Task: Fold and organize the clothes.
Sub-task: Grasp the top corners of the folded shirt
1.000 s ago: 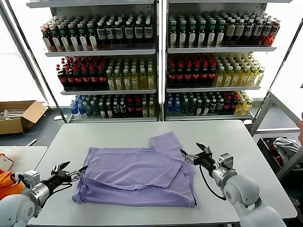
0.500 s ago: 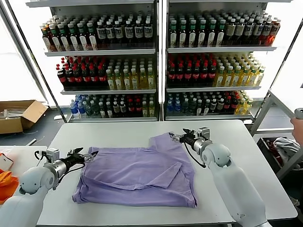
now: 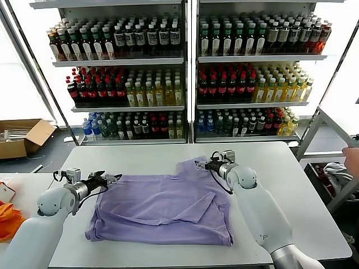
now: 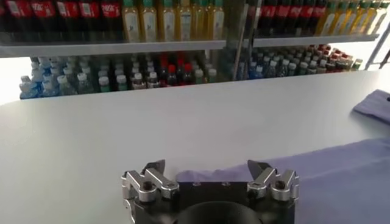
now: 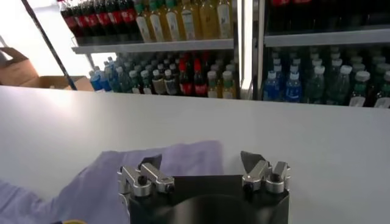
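Fabric first: lavender T-shirt (image 3: 162, 204) looks like thin soft cotton, light and limp, so we expect it to drape and drag rather than hold shape when lifted. It lies spread on the white table (image 3: 291, 185), centre-near, with one sleeve folded over the body on the right and a wrinkled flap running diagonally across the middle. No print visible from the head view; we judge the printed side is face down or folded under.

Left gripper (image 3: 110, 179) sits at the shirt's far-left corner, fingers spread and holding nothing; its wrist view shows the fabric edge just under the open fingertips (image 4: 153, 167). Right gripper (image 3: 202, 164) is at the far-right sleeve edge, also spread and empty, cloth edge directly below it in its wrist view.

Grip advice: pinch the hem or shoulder corners, both layers together, close to the edge. A single-layer pinch will likely let the lower layer slide away. Table looks smooth, so cloth should slip easily when pulled.

Writing: bottle labels on the drinks shelves (image 3: 185, 61) behind are too small to read. Cardboard box (image 3: 22, 137) far left and orange fabric (image 3: 8, 216) near left show no readable text.
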You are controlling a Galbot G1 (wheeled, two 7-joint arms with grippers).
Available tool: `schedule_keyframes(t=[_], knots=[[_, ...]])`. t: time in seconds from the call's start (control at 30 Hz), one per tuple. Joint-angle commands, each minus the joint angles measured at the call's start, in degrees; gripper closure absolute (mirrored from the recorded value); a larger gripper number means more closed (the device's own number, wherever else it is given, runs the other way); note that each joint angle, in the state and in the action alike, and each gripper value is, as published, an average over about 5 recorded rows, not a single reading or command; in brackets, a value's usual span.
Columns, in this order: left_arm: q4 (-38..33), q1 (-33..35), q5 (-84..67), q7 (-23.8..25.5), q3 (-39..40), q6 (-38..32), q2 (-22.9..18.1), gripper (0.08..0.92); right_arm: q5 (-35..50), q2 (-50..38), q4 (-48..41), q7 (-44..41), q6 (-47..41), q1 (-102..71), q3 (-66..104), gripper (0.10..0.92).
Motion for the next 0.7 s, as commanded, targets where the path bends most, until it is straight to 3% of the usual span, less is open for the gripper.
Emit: schedule_keyframes(t=[0.03, 0.2, 0.7], knots=[[0.53, 1.53, 1.04, 0.52, 1.25, 0.86, 1.32, 0.193, -1.42, 1.94, -4.63, -0.22, -0.35, 1.11, -1.01, 0.203], [-1.48, 4.75, 1.10, 0.90, -0.75, 0.77, 2.10, 0.314, -1.15, 1.71, -4.33, -0.44, -0.36, 0.83, -1.74, 0.256], [-2.74, 5.10, -0.15, 1.21, -3.13, -0.68, 1.40, 0.746, 2.30, 1.07, 3.02, 1.03, -0.22, -2.15, -0.83, 0.689]])
